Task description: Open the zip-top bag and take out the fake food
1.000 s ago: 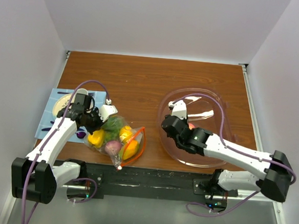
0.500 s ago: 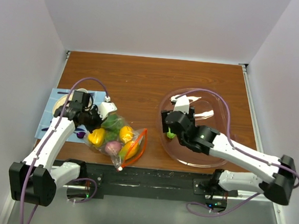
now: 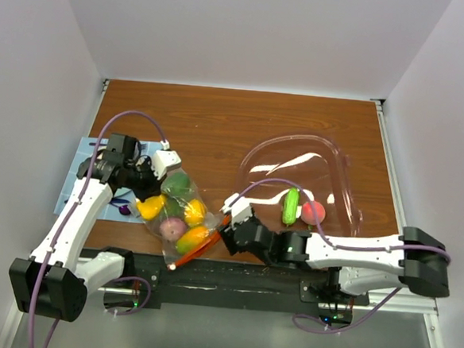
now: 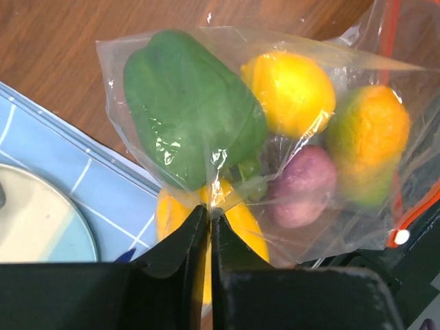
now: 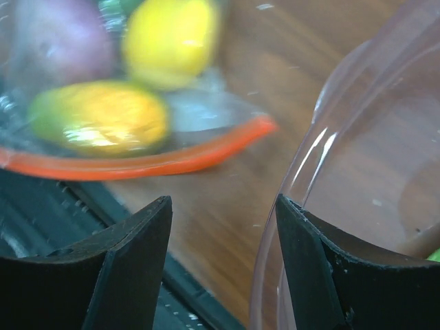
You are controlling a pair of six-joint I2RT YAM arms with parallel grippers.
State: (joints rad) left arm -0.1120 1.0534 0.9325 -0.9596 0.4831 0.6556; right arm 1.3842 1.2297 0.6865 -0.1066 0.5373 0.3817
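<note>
Up top, the left gripper [image 3: 150, 183] has the zip-top bag [image 3: 172, 232] by its far corner, close to the near edge of the table [image 3: 219, 125], with the fake food [image 3: 183, 212] bunched inside. The bag's orange zip strip [image 3: 203, 242] faces right, and the right gripper [image 3: 230, 224] sits just beside it, between the bag and the clear tub [image 3: 336, 169]. Two pieces lie side by side in the tub: a green one [image 3: 292, 206] and a pink one [image 3: 313, 212]. A blue mat [image 3: 72, 187] lies on the left under that arm.

Left wrist view: the fingers are pressed together, pinching a fold of bag film. Behind the plastic sit a green pepper [image 4: 192, 110], a yellow lemon [image 4: 292, 89], a purple piece [image 4: 302, 185] and an orange-green fruit [image 4: 368, 141]. A pale plate [image 4: 34, 220] rests on the mat.

Right wrist view, blurred: the fingers [image 5: 130, 261] are spread wide with only bare wood between them. The zip strip curves across the upper left, and the tub's rim rises just beside the right-hand finger
</note>
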